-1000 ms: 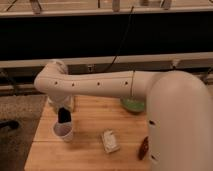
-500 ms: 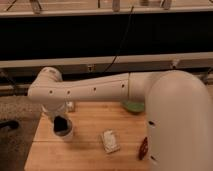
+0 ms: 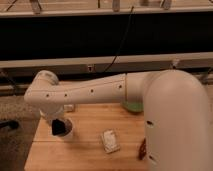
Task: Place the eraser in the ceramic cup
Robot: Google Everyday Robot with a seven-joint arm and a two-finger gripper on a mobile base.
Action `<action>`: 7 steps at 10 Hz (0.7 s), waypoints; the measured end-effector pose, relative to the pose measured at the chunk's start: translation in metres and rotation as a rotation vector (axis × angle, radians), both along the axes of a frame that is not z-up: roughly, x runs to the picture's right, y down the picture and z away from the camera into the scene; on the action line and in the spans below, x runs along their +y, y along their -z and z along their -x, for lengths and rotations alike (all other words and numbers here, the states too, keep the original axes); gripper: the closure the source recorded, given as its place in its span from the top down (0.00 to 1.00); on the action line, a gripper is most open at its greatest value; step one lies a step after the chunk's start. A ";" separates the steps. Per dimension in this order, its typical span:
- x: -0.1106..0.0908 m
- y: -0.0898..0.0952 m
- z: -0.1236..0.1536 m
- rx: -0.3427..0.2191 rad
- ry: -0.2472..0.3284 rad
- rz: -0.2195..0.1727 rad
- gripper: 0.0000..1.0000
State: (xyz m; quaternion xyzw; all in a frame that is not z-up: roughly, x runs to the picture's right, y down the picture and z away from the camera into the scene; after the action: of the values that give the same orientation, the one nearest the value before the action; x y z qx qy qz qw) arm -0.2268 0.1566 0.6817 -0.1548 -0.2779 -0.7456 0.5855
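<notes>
The white ceramic cup stands on the left part of the wooden table, and its lower front and part of its rim show. A black block, which looks like the eraser, sits at the cup's mouth, partly over its rim. My gripper hangs from the white arm's wrist straight above the cup, at the eraser. The eraser sits in the cup's mouth, and my gripper is opening and no longer holds it.
A white-beige packet lies mid-table. A dark red oblong item lies to its right by my arm's large white body. A green bowl is half hidden behind the arm at the back. A small pale object lies behind the cup.
The arm's wrist joint has swung left and lower over the cup. The black block has moved down and left over the cup's mouth. Other things have not moved.
</notes>
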 end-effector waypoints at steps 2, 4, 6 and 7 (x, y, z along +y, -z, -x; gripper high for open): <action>0.001 -0.001 -0.002 0.006 0.000 -0.004 0.80; -0.001 -0.002 -0.006 0.018 0.000 -0.015 0.80; -0.005 -0.005 -0.014 0.036 -0.019 -0.030 0.76; -0.007 -0.006 -0.015 0.022 -0.011 -0.021 0.70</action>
State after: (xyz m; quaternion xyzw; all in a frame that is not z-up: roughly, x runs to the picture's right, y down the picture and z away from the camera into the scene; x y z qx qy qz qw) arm -0.2122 0.1494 0.6876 -0.1554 -0.2644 -0.7436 0.5941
